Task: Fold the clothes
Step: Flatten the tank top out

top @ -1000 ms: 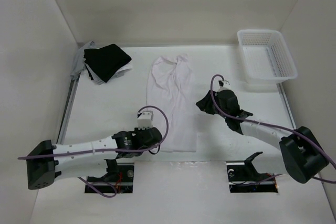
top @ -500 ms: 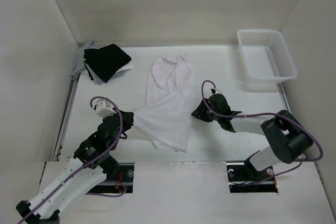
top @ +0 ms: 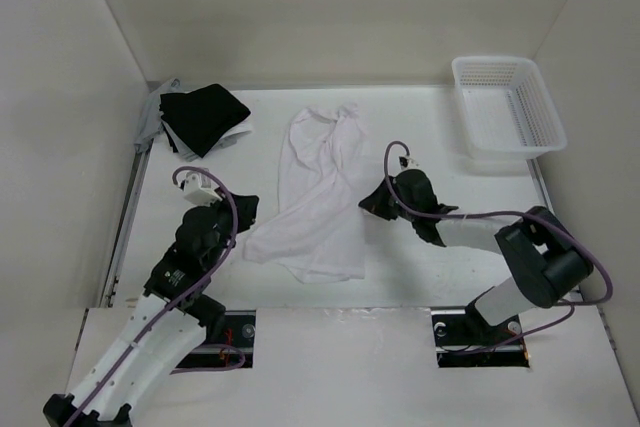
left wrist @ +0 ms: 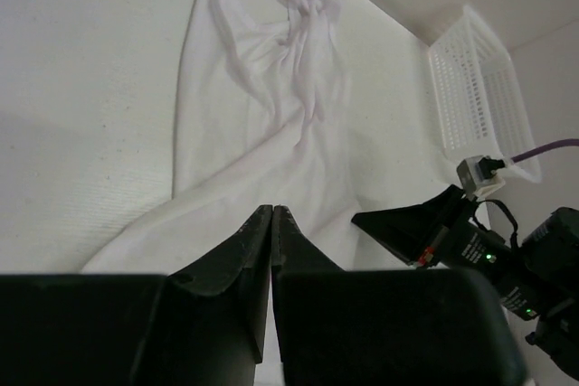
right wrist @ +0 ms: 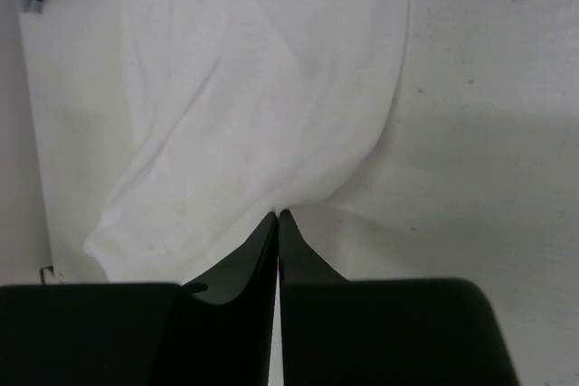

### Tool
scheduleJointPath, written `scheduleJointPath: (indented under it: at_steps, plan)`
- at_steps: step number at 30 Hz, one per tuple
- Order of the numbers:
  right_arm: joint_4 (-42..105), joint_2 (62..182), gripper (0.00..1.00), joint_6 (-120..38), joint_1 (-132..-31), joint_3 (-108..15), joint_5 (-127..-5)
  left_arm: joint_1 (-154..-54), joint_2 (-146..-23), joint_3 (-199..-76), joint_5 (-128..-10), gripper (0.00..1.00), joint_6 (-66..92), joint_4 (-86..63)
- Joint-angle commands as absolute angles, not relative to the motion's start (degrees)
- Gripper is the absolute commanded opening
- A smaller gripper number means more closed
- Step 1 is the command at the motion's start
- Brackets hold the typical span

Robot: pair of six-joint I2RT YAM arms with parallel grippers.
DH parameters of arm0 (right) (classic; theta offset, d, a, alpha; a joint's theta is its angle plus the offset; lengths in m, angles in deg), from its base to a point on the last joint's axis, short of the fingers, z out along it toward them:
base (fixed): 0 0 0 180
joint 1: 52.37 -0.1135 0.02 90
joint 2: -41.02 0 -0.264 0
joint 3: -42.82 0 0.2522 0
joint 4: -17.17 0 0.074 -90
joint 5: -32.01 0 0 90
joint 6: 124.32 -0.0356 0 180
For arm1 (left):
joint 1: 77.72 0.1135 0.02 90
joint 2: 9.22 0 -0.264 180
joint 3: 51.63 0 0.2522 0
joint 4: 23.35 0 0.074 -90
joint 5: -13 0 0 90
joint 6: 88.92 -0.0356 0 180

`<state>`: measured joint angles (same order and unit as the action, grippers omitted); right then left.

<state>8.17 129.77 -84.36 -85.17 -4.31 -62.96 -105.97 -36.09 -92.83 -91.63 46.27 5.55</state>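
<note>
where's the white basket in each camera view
top external: white basket in the upper right of the picture.
left wrist: at the upper right edge.
right wrist: not in it.
shared landmark: the white garment, spread out in all three views.

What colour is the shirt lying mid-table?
The shirt is plain white, no print; best in the top view.

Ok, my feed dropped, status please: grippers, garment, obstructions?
Left gripper shut and empty above near left corner of white garment. Right gripper shut on its right edge. Garment rumpled, not yet folded. Black garment, basket lie apart from it.
</note>
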Motion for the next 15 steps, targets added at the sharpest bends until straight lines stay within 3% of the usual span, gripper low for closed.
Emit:
scheduleJointPath:
  at_steps: [1,3,5,8,12,15]
  plan:
    - [7.9,125.2,0.09,-82.1,-83.4,-5.6,-62.5,-105.2,-37.8,-93.1,-88.1,0.05,42.7,5.7]
    - [9.8,124.9,0.14,-80.6,-82.4,-5.7,-61.5,-105.1,-37.5,-90.6,-88.8,0.08,43.3,9.1]
    - [11.4,124.6,0.17,-79.7,-80.7,-5.9,-60.3,-105.3,-36.2,-88.5,-89.8,0.18,44.5,12.8]
    - [12.7,122.1,0.31,-79.4,-79.3,-5.3,-60.0,-109.7,-35.3,-87.0,-93.4,0.32,49.0,15.8]
    - [14.3,120.8,0.44,-78.5,-80.1,-4.3,-61.1,-112.8,-36.5,-85.8,-96.2,0.38,52.5,19.1]
    - [15.1,126.0,0.47,-77.5,-82.1,-5.7,-65.0,-113.5,-36.6,-85.7,-98.8,0.41,54.9,20.6]
